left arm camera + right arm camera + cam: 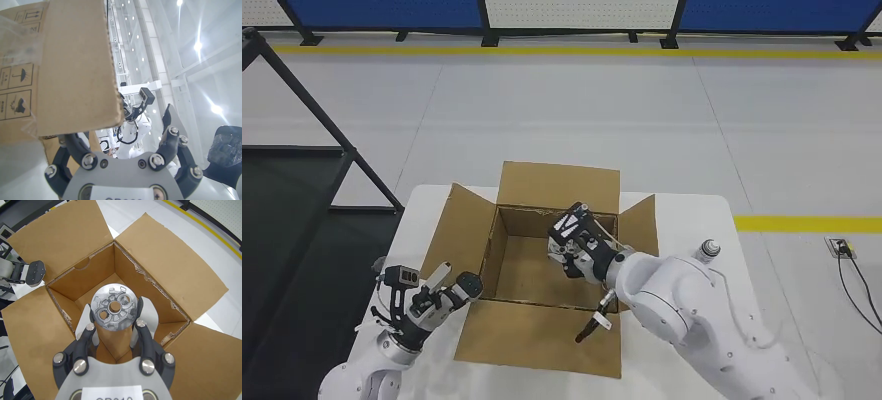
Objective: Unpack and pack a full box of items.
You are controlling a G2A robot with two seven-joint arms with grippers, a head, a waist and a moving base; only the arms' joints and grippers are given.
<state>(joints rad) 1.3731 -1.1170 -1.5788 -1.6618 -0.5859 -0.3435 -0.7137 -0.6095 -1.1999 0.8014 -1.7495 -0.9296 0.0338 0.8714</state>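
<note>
Left gripper (454,279): near-left of box (494,255), at left flap (464,225); jaws spread, grasping nothing.
Box: on white table (692,215), all four flaps folded outward.
Right gripper (115,307): over box opening, toward far side; fingers clenched on rim of grey metal disc (105,317), disc face tilted up.
Small upright object with silvery top (708,250): on table, right of box.

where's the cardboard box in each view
Top view: cardboard box mid-table, flaps open.
Left wrist view: its flap looms beside the left gripper.
Right wrist view: open box beneath the right gripper, which holds a metal disc.
Shared landmark: the left gripper's black pad by the box's flap.
</note>
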